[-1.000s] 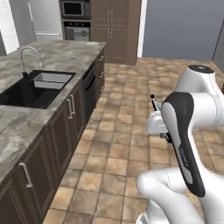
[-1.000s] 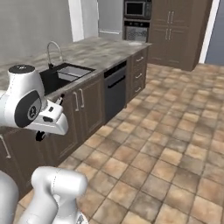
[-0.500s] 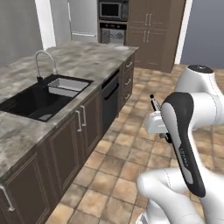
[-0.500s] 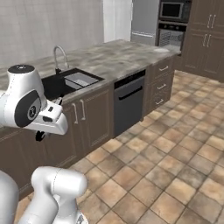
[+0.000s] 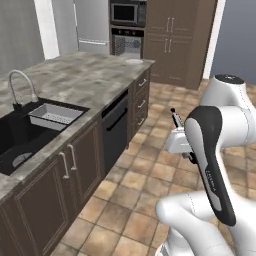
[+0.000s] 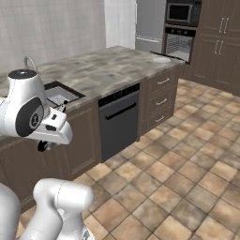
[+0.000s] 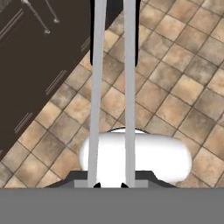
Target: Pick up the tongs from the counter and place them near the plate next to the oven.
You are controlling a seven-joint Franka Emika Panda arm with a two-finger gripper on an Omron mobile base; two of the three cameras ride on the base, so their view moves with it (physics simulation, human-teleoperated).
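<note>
Start at the left of the left base view: the counter [image 5: 75, 75] with its black sink [image 5: 30, 132] and faucet [image 5: 20, 87] has slid down and leftward in the frame over the last second, and the far end of the stone top is still in sight. That is your base driving, not anything on the counter moving. At the upper middle of the frame you can now make out a pale plate [image 5: 134, 61] on the counter's far corner, just below the oven [image 5: 128, 42]. Further right, at mid-frame, the gripper [image 5: 176, 120] has kept its pose, tucked in against the arm over the tiled floor [image 5: 125, 200].

In the hand view, the tongs [image 7: 113, 87] run as two silver arms from the bottom centre up to their black ends at the top centre. The fingers are clamped together on the tongs near the bottom of that frame, as they have been for the past second.

What it means for you: judging by this, the pickup is done and you are in the carry. The goal corner is in view but well apart from the gripper, so more driving looks needed before you reach out.
</note>
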